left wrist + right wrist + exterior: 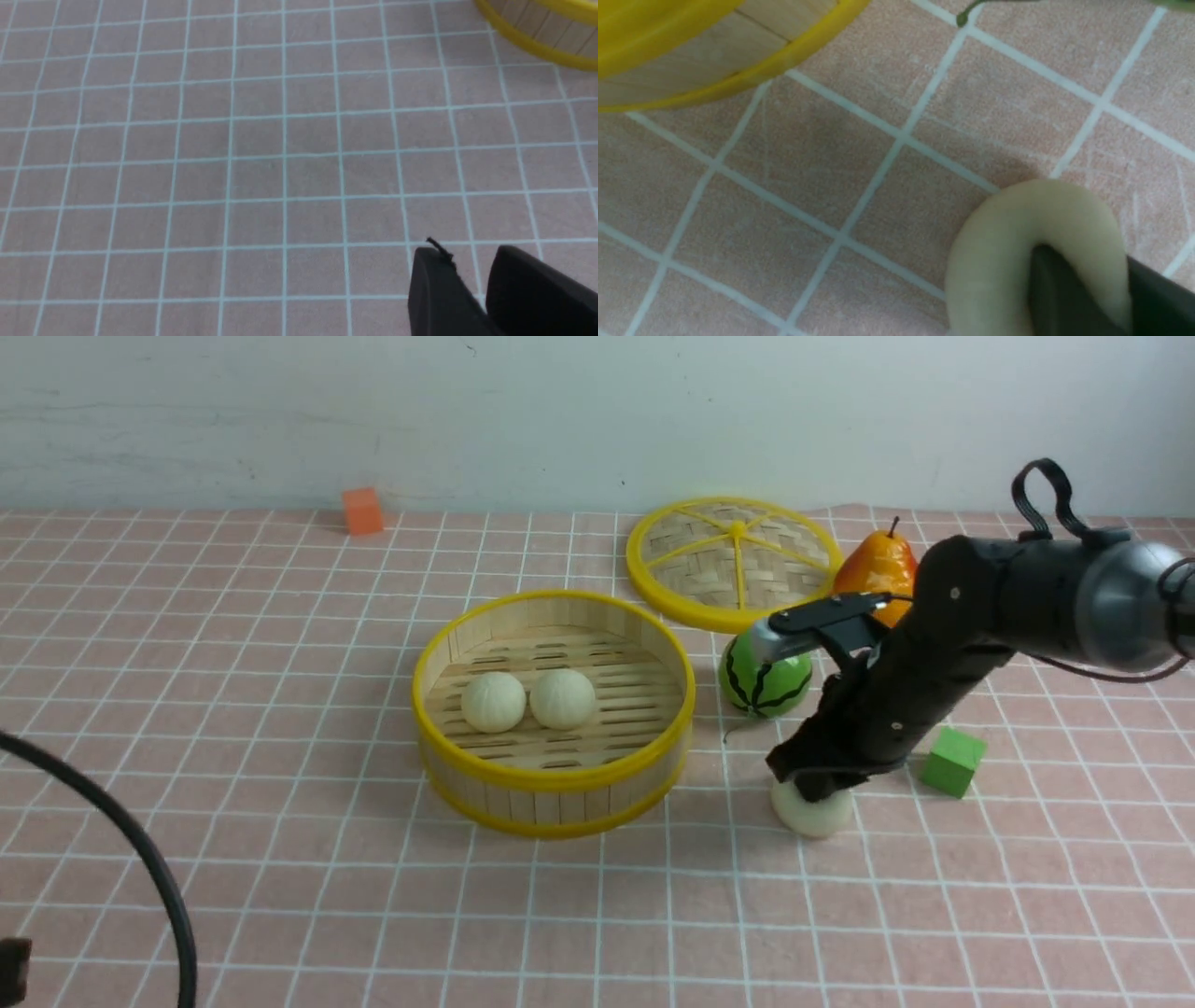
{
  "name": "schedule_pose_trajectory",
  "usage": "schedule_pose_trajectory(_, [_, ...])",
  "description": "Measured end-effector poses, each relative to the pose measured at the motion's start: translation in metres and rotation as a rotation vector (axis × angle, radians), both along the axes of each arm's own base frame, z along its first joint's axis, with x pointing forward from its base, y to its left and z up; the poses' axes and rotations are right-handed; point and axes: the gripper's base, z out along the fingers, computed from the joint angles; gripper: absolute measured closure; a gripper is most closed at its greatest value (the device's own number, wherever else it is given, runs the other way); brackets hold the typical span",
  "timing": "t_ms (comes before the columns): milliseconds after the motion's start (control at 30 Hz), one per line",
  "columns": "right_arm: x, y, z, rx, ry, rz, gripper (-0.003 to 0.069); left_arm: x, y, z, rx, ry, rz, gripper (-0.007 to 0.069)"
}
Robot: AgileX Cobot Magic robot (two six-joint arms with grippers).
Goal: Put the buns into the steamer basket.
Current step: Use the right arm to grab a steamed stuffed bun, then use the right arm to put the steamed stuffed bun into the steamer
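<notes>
The steamer basket [551,779] stands mid-table with two cream-white buns [493,702] [563,698] side by side on its slotted floor. The third bun [814,814] lies on the cloth to the basket's right. My right gripper [817,784] comes down on it from above and is shut on it. In the right wrist view the bun [1008,242] is squeezed between the black fingers of the gripper [1085,256], with the basket wall [714,51] nearby. My left gripper [472,254] is shut and empty over bare cloth, the basket's rim [537,42] far off.
The flat woven lid [736,560] lies behind the basket. A green striped watermelon ball [766,681] and an orange pear [873,569] sit just behind my right arm. A green cube [952,762] is right of the gripper. An orange cube [362,511] is by the wall.
</notes>
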Motion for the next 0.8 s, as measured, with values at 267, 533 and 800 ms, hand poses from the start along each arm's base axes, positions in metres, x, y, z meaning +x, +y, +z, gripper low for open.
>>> schedule_pose_trajectory(267, [0.006, 0.016, 0.086, 0.124, -0.116, 0.052, 0.0643, -0.001, 0.000, -0.019, -0.051, -0.006, 0.034, 0.0461])
schedule_pose_trajectory(533, [0.030, 0.083, 0.077, 0.293, -0.161, 0.141, 0.0643, 0.006, -0.010, -0.034, -0.139, -0.093, -0.021, 0.0460])
schedule_pose_trajectory(800, [0.054, 0.102, 0.018, 0.281, -0.158, 0.125, 0.0636, 0.007, -0.011, -0.033, -0.143, -0.105, -0.027, 0.0460])
